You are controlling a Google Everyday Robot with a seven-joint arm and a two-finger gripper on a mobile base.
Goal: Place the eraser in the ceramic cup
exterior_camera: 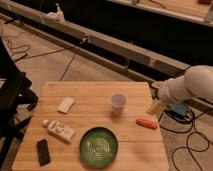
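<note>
The eraser (43,151) is a flat black slab lying on the wooden table (90,95) near its front left corner. The ceramic cup (118,102) stands upright, whitish, right of the table's middle. My gripper (155,107) hangs at the table's right edge, at the end of the white arm (192,85), right of the cup and well above the table top. It is far from the eraser.
A round green plate (98,146) sits at the front middle. A white rectangular block (65,104) lies left of the cup. A white tube (59,130) lies between block and eraser. A black chair (12,95) stands left of the table. Cables run on the floor (195,135).
</note>
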